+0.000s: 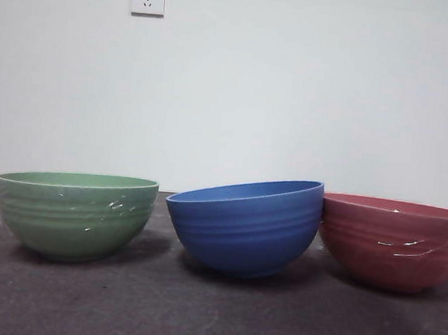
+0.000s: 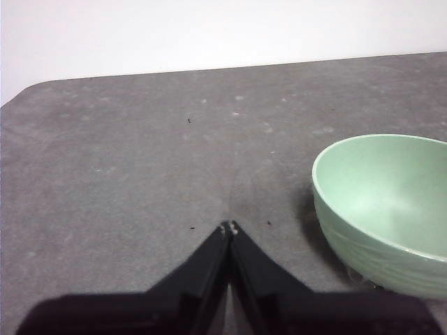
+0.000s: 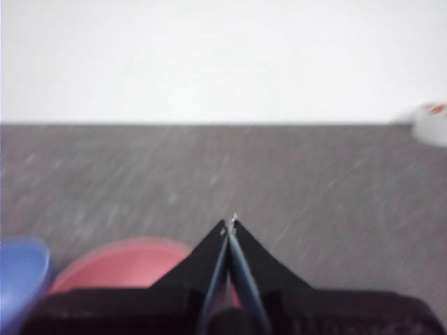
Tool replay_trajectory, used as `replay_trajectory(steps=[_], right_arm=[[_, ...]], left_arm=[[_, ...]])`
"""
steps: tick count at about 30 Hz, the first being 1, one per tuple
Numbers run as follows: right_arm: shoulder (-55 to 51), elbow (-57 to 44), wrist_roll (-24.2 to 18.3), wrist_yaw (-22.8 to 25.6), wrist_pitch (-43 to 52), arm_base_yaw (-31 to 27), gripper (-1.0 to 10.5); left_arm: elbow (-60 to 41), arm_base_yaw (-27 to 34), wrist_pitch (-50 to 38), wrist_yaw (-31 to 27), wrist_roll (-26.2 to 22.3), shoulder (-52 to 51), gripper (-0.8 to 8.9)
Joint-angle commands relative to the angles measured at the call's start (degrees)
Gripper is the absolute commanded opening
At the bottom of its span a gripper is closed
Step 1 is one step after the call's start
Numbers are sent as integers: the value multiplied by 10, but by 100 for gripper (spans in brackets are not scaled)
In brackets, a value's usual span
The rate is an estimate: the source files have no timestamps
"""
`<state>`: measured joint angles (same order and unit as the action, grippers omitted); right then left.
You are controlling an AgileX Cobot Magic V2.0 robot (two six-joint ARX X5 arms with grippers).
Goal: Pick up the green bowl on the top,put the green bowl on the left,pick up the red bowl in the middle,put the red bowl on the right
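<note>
From my remote station I see three same-sized ribbed bowls in a row on a dark grey table (image 1: 212, 314). The round, pale sage-green bowl (image 1: 75, 214) stands upright on the left, a blue bowl (image 1: 244, 223) sits in the middle tipped away from the round, muted pinkish-red bowl (image 1: 395, 241) on the right, their rims touching or nearly so. My left gripper (image 2: 229, 227) hangs above bare table just beside the green bowl, jaws pressed together and holding nothing. My right gripper (image 3: 230, 225) hangs above the red bowl, jaws likewise together and empty. I judge these bowls to be light, stiff and glossy, so rather slippery; the thin rim, pinched wall inside and out, seems the surest hold.
</note>
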<state>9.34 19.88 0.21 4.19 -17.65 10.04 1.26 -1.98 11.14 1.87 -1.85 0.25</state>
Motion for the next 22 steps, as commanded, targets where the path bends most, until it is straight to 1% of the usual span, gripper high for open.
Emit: replay_trajectory(steps=[1,3,6,9,12,22], right_arm=[[-47,-74,-1,-42,15,-23,4],[-70,-120,1,-77,44,-39,4],[-90,-169,4,-104,85,-52,4],[-93,-195,10,-104,106,-53,4],[-93,-195,16,-102,97,-53,4],[-90,-195,16,-101,94,-53,4]], left_arm=[[-4,2,9,-1,6,-2,-4],[-4,2,10,-1,6,-2,-4],[-4,2,9,-1,6,-2,-4],[-4,2,10,-1,6,-2,-4],[-4,2,9,-1,6,-2,-4],[-4,2,9,-1,6,-2,-4]])
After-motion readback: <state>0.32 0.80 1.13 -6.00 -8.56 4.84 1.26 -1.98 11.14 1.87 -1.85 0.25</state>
